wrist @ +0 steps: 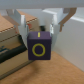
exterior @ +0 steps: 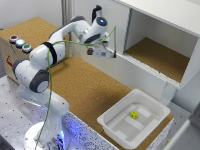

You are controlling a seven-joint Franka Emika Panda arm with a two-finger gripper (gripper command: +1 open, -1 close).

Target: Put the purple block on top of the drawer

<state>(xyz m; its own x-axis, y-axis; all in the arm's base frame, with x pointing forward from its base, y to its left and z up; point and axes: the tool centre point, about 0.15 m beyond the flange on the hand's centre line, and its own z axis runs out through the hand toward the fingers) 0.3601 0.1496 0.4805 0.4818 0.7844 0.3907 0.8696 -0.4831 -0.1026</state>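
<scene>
The purple block (wrist: 40,47) is a dark purplish cube with a yellow ring on its face. It sits between my fingers (wrist: 23,31), held above the cork surface. My gripper (wrist: 39,34) is shut on it. In the exterior view the block (exterior: 90,51) is a small dark spot at the gripper (exterior: 93,51), held in the air over the cork table. The drawer (exterior: 12,52) is a light brown wooden box at the exterior view's left, with red, blue and green buttons on top. Part of it also shows in the wrist view (wrist: 10,37), beside the block.
A large white cabinet (exterior: 165,35) with an open compartment stands at the exterior view's right. A white bin (exterior: 112,127) at the front holds a small yellow cube (exterior: 134,114). The cork tabletop (exterior: 85,90) spreads between them. A green cable hangs along the arm.
</scene>
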